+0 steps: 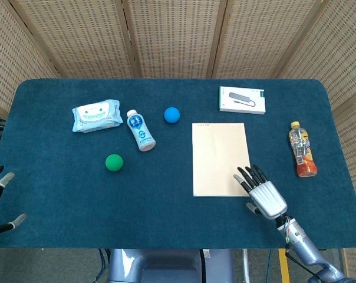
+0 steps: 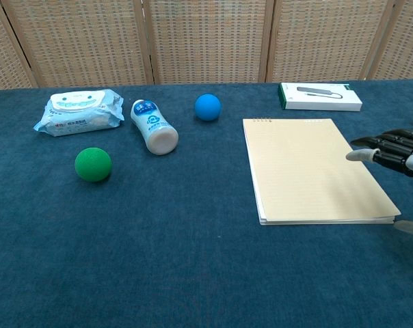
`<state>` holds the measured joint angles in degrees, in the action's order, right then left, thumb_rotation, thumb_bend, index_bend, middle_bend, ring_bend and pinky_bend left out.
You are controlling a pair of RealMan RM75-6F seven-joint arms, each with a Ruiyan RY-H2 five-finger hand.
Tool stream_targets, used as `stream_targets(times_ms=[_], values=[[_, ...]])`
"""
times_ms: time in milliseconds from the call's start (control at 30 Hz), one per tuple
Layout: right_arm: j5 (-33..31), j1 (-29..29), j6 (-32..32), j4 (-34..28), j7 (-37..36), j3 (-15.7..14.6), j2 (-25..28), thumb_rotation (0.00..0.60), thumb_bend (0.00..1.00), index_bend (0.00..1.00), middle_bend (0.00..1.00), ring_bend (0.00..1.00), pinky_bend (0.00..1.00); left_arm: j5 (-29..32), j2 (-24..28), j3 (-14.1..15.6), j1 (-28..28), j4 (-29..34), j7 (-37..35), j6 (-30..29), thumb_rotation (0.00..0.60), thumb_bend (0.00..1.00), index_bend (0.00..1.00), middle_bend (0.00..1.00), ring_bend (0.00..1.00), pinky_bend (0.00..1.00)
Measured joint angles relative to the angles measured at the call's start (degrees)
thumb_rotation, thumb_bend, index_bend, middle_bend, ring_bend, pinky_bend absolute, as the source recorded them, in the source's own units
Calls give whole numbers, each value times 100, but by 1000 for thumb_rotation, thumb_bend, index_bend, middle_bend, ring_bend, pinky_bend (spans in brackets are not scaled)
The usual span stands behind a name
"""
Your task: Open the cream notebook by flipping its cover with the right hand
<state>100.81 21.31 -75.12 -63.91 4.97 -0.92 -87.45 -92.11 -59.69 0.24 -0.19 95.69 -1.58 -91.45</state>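
Reaching in from five o'clock, the right hand [image 1: 265,197] has its fingers [image 1: 251,174] spread and straight, released, holding nothing; their tips lie over the near right corner of the cream notebook [image 1: 220,158]. From the chest view the same fingers [image 2: 388,149] show at the right edge, above the cover's right margin, though whether they touch the paper cannot be told. The thumb sticks out separately toward the table's near edge.

Closed and flat, the notebook lies right of centre on the blue table [image 1: 166,206], with its small binding marks at the far left corner and its long sides running toward twelve o'clock.

At three o'clock from the notebook, a small bottle [image 1: 300,150] with a yellow cap lies on its side, apart from both the book and the hand. At twelve o'clock, just beyond the far edge, sits a white box [image 1: 242,99] printed with a dark device. At ten o'clock a blue ball [image 1: 172,115] rests, then a white bottle [image 1: 141,130] lying tilted, and a wipes packet [image 1: 96,115] further out. A green ball [image 1: 114,162] sits at nine o'clock, well apart.

The left hand [image 1: 0,200] shows only at the far left edge of the head view, fingers apart, holding nothing.
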Motion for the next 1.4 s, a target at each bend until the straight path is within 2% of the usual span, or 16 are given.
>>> stream_targets(times_ms=[267, 967, 1400], values=[[-100, 133, 188, 182, 306, 3, -178, 600, 337, 115, 44, 0, 30, 1, -5, 4, -2, 8, 15, 10, 600, 0, 0, 0, 0, 0], [-354, 273, 423, 793, 353, -45, -504, 600, 337, 115, 45, 0, 31, 9, 12, 12, -17, 16, -30, 51, 600, 0, 0, 0, 0, 0], [-465, 398, 459, 857, 369, 32, -649, 600, 350, 131, 72, 0, 69, 17, 28, 12, -27, 12, -66, 68, 600, 0, 0, 0, 0, 0]])
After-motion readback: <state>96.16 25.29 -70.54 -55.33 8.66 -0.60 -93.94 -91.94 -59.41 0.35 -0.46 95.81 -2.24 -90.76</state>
